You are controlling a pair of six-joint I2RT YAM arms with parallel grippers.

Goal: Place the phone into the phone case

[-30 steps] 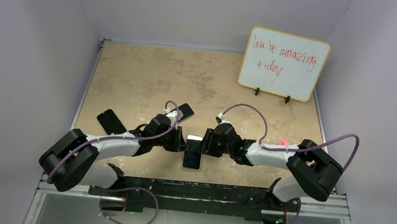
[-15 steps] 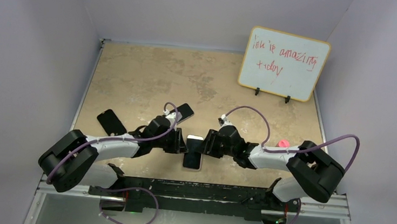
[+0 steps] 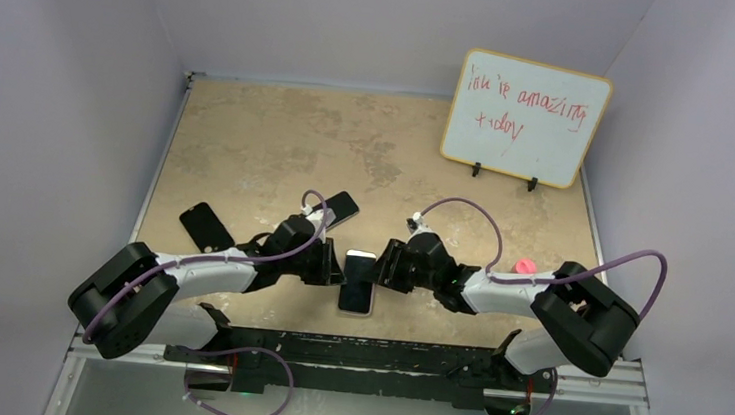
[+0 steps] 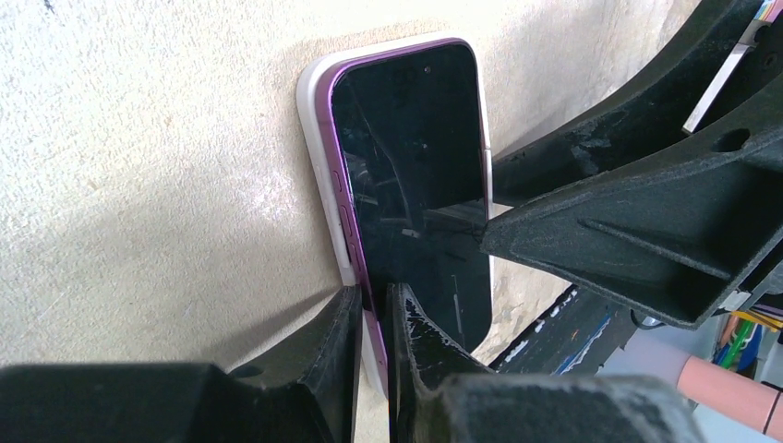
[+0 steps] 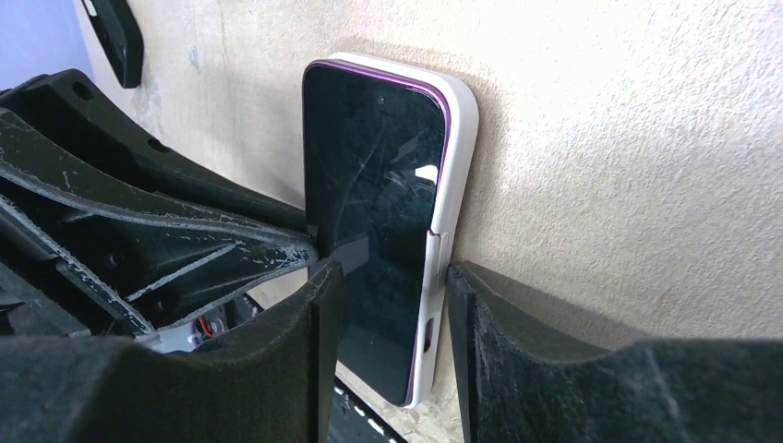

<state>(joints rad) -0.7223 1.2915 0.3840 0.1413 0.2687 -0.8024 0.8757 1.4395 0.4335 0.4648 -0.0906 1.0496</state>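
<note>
The phone [image 3: 357,289], black screen with a purple rim, lies face up in the white case [image 3: 360,257] on the table between my two grippers. In the left wrist view the left gripper [image 4: 374,314] is nearly closed on the left edge of the phone [image 4: 411,157] and the case [image 4: 319,148]. One finger is on the screen, the other beside the case. In the right wrist view the right gripper [image 5: 392,295] straddles the right edge of the phone [image 5: 369,185] and the case [image 5: 457,175], jaws apart. From above, the left gripper [image 3: 335,270] and the right gripper [image 3: 383,272] face each other.
Two flat black items lie on the table to the left [image 3: 207,225] and behind [image 3: 341,206]. A whiteboard [image 3: 526,118] with red writing stands at the back right. A small pink object [image 3: 525,267] lies by the right arm. A black rail [image 3: 351,352] runs along the near edge.
Both grippers stay at the phone. The right wrist has edged slightly right and toward the near edge. The phone and case have not visibly moved.
</note>
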